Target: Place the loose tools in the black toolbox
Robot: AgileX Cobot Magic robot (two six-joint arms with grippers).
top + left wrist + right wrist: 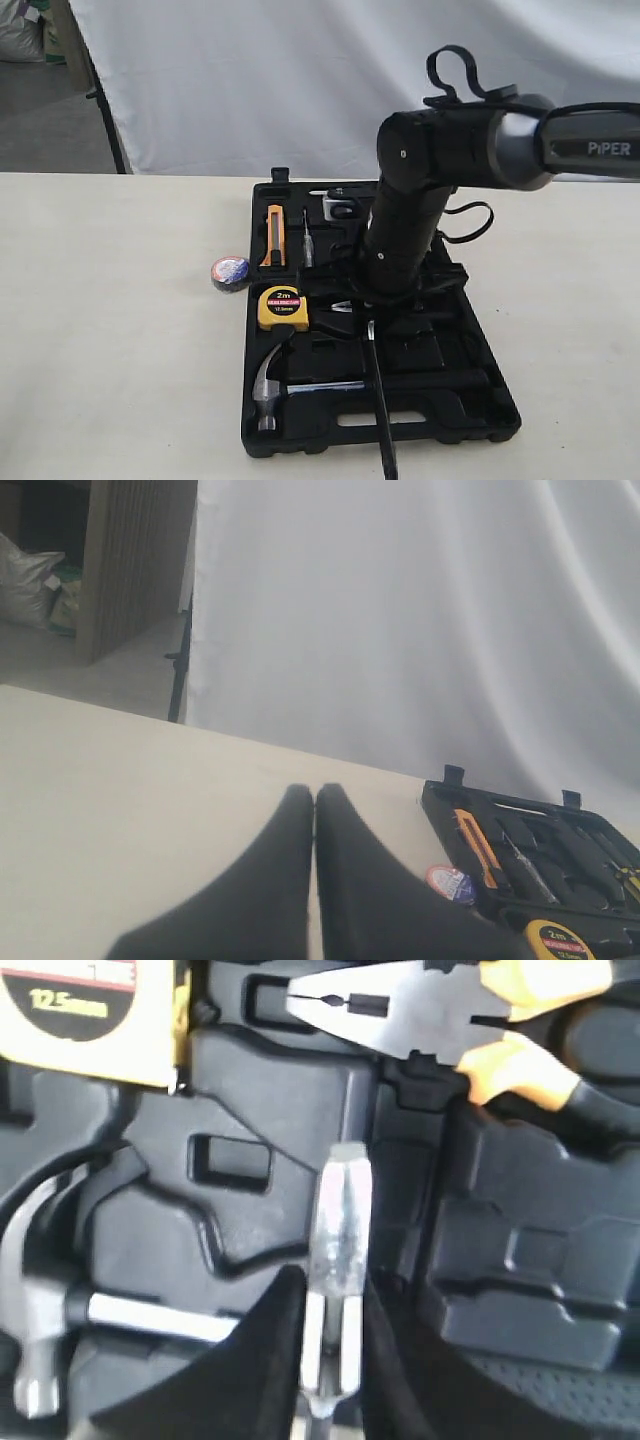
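adjustable wrench [338,1230]: silver head pinched between the fingers of the right gripper [330,1282]; black handle runs back under that gripper and out past the rim of the black toolbox [470,400].
right gripper: clamped on the wrench head, low over the toolbox recesses.
left gripper [315,790]: fingers pressed together, holding nothing, above the table [110,350].
claw hammer [268,385]: in its recess, just beside the right gripper.
tape roll [229,272]: on the table outside the toolbox, ahead of the left gripper, well apart from the right one.
tape measure [283,307]: in the toolbox, between tape roll and right gripper.
pliers [440,1010]: in the toolbox, just ahead of the right fingertips.
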